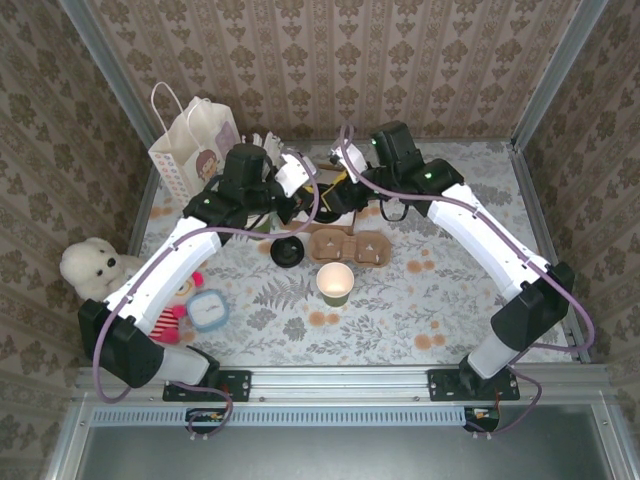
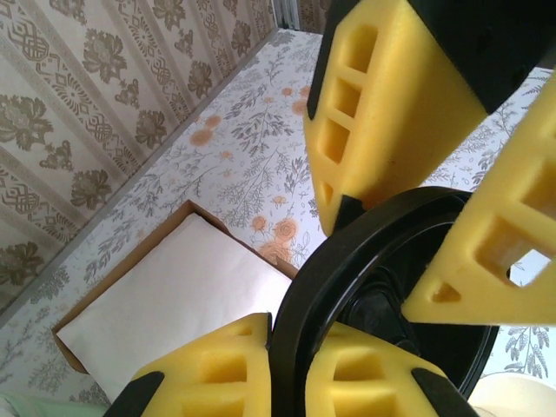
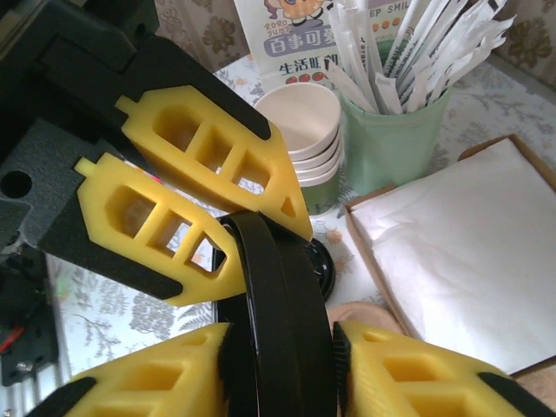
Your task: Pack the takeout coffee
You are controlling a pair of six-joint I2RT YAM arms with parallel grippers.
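Takeout coffee cup [image 1: 335, 283] stands upright at centre of the top view, long axis vertical, open mouth up, just below carrier [image 1: 348, 245]. Black lid [image 3: 278, 278] is up on edge, rim facing the right wrist camera. Left gripper [image 2: 291, 347] clamps narrow on it; right gripper, still part open, is closing on it.

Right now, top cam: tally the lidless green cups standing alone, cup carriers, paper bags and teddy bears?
Lidless green cup: 1
Cup carrier: 1
Paper bag: 1
Teddy bear: 1
Total: 4
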